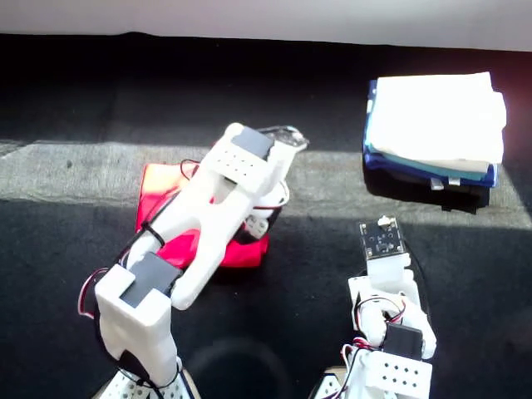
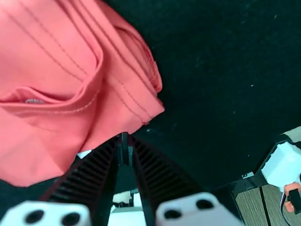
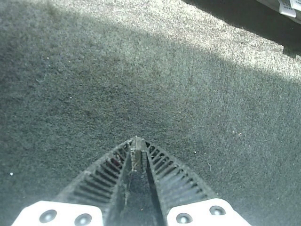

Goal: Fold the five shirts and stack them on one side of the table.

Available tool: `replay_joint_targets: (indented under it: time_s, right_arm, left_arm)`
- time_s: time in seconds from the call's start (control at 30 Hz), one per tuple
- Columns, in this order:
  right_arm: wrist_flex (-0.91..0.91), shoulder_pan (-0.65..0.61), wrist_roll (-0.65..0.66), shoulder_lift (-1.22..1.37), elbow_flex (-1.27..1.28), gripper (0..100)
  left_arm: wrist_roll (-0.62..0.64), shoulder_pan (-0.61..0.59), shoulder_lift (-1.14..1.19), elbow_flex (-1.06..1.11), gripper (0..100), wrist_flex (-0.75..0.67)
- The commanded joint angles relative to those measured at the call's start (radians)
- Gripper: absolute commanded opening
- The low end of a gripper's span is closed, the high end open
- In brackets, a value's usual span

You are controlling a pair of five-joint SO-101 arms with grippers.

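A red shirt (image 1: 163, 188) lies bunched and partly folded on the dark cloth left of centre, mostly covered by my left arm. In the left wrist view the red shirt (image 2: 56, 70) shows stitched folds, and my left gripper (image 2: 123, 137) is shut with its tips right at the shirt's near edge; I see no cloth between them. A stack of folded shirts (image 1: 436, 116), white on top of teal and blue, sits at the back right. My right gripper (image 3: 136, 141) is shut just above bare cloth, near the front right.
The table is covered in dark cloth (image 1: 316, 208) with a sunlit band across the middle. The right arm's base (image 2: 282, 165) and a strip of wooden table edge (image 2: 263, 207) show in the left wrist view. A corner of the stack (image 3: 287, 5) shows beyond my right gripper.
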Motion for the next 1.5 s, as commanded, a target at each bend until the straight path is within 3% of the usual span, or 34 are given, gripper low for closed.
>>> replay_joint_targets:
  time_s: [0.0,0.27,0.5,0.63,1.0,1.3,1.47]
  right_arm:
    - [0.004,0.008,0.000,-0.013,0.125,1.2]
    - [0.004,0.008,0.000,-0.013,0.125,1.2]
    - [0.004,0.008,0.000,-0.013,0.125,1.2]
    - [0.004,0.008,0.000,-0.015,0.125,1.2]
    - [0.004,0.008,0.000,-0.015,0.125,1.2]
    - [0.002,0.008,0.000,-0.015,0.125,1.2]
    - [0.002,0.008,0.000,-0.015,0.125,1.2]
  left_arm:
    - [-0.008,-0.101,-0.064,-0.077,1,-0.031]
    - [-0.055,-0.315,0.004,-0.022,1,-0.235]
    - [-0.035,-0.334,0.105,-0.012,1,-0.338]
    - [0.017,-0.282,0.116,-0.021,1,-0.255]
    - [0.017,-0.107,0.088,0.033,1,-0.071]
    - [0.017,0.012,-0.124,0.039,1,0.041]
    - [0.009,-0.045,-0.176,0.038,1,0.000]
